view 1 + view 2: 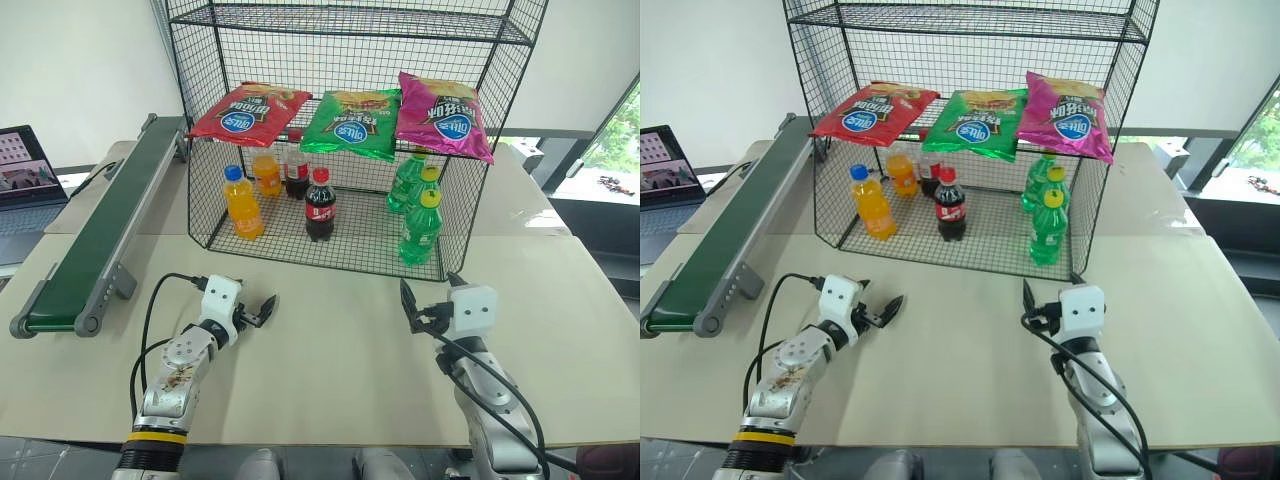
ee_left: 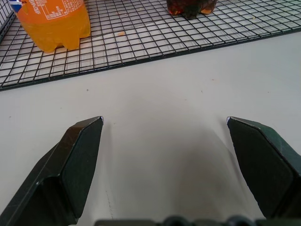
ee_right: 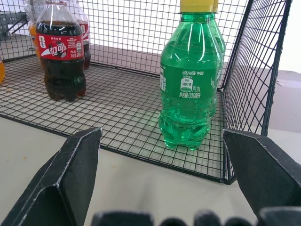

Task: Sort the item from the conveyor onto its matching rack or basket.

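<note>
Where the black wire rack [image 1: 340, 140] rises past the picture's upper edge, its top tier is cut off, and the mesh partly veils the bottles behind it. On its middle shelf lie three chip bags in a row: red bag [image 1: 248, 112], green bag [image 1: 352, 124], magenta bag [image 1: 443, 116]. The bottom tier holds orange bottles [image 1: 243, 204] on the robot's left, cola bottles [image 1: 319, 206] in the middle and green bottles [image 1: 421, 226] on the right. The conveyor [image 1: 100, 235] lies along the table [image 1: 340, 350] left of the rack, its belt bare. Left gripper [image 1: 262, 311] and right gripper [image 1: 410, 305] sit low over the table before the rack, jaws spread wide, holding nothing.
</note>
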Robot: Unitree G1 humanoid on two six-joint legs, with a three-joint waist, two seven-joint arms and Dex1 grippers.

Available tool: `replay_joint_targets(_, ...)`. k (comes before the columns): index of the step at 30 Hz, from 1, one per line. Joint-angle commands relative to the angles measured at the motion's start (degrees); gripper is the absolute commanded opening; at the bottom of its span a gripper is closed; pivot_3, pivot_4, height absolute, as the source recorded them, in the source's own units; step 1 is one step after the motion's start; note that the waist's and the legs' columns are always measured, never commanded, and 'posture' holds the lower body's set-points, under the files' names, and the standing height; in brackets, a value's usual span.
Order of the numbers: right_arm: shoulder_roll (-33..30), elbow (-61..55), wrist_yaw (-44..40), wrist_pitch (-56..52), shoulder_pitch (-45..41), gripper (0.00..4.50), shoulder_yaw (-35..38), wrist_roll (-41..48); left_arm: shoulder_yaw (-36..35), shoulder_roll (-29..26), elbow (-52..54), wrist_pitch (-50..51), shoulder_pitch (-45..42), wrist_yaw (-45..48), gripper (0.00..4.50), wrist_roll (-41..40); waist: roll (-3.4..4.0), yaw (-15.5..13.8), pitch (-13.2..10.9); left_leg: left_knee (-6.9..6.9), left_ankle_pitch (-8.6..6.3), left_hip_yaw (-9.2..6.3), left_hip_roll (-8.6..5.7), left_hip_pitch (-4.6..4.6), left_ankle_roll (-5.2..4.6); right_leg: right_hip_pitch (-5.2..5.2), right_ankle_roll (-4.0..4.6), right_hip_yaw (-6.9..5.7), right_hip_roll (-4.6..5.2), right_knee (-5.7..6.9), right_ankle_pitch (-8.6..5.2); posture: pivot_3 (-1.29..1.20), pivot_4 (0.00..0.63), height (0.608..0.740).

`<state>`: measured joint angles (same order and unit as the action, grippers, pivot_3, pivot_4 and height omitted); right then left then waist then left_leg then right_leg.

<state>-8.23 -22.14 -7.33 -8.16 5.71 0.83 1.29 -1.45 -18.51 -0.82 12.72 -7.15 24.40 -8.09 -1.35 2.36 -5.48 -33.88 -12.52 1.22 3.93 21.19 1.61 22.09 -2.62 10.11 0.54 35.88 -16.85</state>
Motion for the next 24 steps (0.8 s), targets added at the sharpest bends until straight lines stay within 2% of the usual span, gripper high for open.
replay_joint_targets(1,-0.3,-3.1,-0.3,0.1,0.4,4.50,0.3,0.3,-0.8,-0.7,1.1,-0.4,-0.7,0.1,4.47,-0.1,0.00,0.0,0.0,0.00,0.00,0.00,0.00,0.00,0.00,0.00,0.00,0.00,0.00,0.00,0.00,0.00,0.150,0.738)
replay_joint_targets(11,-2.5,-5.0,-2.8,-0.8,1.9,4.50,0.7,1.0,-2.1,-0.8,3.4,-0.5,2.2,-0.4,4.47,-0.5,0.01,0.0,0.0,-0.01,0.00,-0.01,0.00,-0.01,0.00,0.00,0.00,0.00,0.00,0.03,0.00,0.00,0.150,0.738)
replay_joint_targets(24,-1.5,-5.9,-1.7,-1.4,1.6,4.50,-0.1,0.0,-1.9,-1.6,3.1,-0.2,1.2,-0.1,4.47,-0.2,0.00,-0.1,0.0,-0.02,0.00,-0.03,0.00,0.01,0.00,0.00,0.00,-0.02,0.00,0.02,0.00,0.00,0.150,0.738)
